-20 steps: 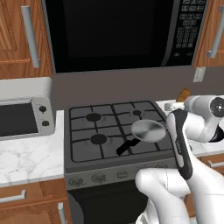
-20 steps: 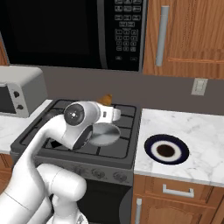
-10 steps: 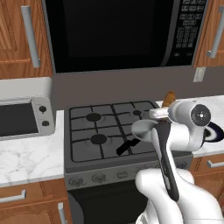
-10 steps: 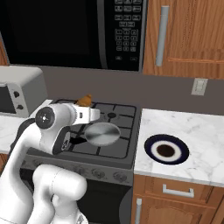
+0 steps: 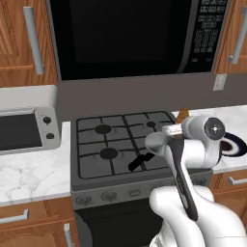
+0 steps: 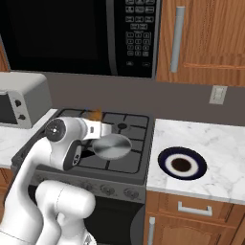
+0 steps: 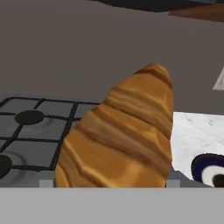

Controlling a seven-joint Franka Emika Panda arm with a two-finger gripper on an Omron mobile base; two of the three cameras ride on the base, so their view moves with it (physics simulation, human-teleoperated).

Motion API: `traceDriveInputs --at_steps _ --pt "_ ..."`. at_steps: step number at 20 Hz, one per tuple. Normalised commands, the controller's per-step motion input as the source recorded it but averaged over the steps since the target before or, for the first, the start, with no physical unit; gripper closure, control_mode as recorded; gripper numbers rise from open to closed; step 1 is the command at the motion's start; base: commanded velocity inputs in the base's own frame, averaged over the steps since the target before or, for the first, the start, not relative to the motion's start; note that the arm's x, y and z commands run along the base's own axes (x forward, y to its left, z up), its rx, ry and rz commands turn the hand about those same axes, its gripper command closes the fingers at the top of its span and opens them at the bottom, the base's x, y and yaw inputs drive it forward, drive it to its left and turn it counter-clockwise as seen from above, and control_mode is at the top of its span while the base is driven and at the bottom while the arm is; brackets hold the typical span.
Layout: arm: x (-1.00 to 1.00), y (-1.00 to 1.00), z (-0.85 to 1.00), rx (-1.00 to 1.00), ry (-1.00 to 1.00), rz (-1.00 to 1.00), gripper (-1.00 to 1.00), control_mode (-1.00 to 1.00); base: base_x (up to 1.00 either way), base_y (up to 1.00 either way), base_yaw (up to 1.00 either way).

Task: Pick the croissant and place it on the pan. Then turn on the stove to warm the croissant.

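The golden-brown croissant (image 7: 122,135) is off the counter with my gripper (image 7: 109,183) shut on it; its body covers most of the fingers in the hand view. In the right base view the croissant (image 6: 95,115) pokes up above my hand (image 6: 99,128), over the stove (image 6: 129,124) just left of and behind the silver pan (image 6: 111,146). In the left base view its tip (image 5: 182,115) shows above my wrist, which hides the right part of the pan; the pan's black handle (image 5: 141,160) lies on the front right grate of the stove (image 5: 106,144).
A dark blue plate (image 6: 182,163) with a brown centre lies on the marble counter right of the stove. A silver toaster oven (image 5: 26,129) stands on the left counter. A black microwave (image 5: 125,34) hangs above the burners.
My hand has swung left with the croissant, from over the right counter edge to above the stove beside the pan. The pan and plate have not moved.
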Motion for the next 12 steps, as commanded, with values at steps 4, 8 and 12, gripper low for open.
traceDriveInputs --at_steps 4,8,12 --pt "0.15 0.0 -0.56 -0.05 0.04 0.0 1.0 -1.0 0.0 0.0 0.0" --pt "0.16 0.0 -0.38 -0.04 0.02 0.0 1.0 -1.0 0.0 0.0 0.0" --pt "0.04 0.0 -0.05 0.0 0.0 0.0 1.0 -1.0 0.0 0.0 0.0"
